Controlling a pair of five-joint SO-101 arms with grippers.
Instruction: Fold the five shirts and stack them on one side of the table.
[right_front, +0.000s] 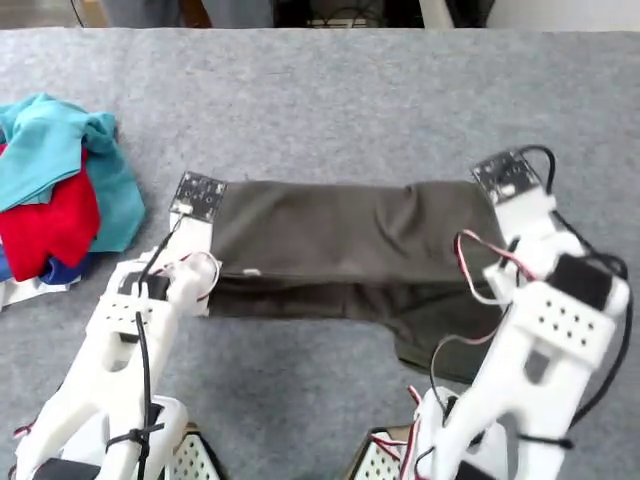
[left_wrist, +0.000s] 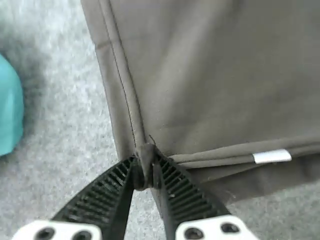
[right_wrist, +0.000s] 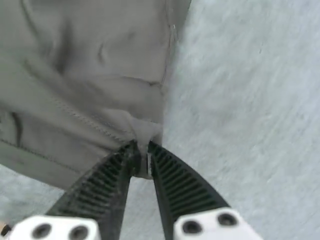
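Twin grip: left tool (left_wrist: 145, 172) pinches shirt (right_front: 340, 235) corner, right tool (right_wrist: 141, 160) pinches opposite corner; likely to draw fold edge taut, level.

A grey, felt-like table cover (right_front: 330, 90) spreads over the whole work surface, its nap faintly fuzzy and mottled, and beyond its far edge sit a dark gap (right_front: 345, 10) with pale cables, a brownish strip (right_front: 92, 10) and a white surface (right_front: 560, 12).

An olive shirt (right_front: 340, 240) lies on the grey table (right_front: 330, 110), bright shirts (right_front: 55, 190) heaped apart.
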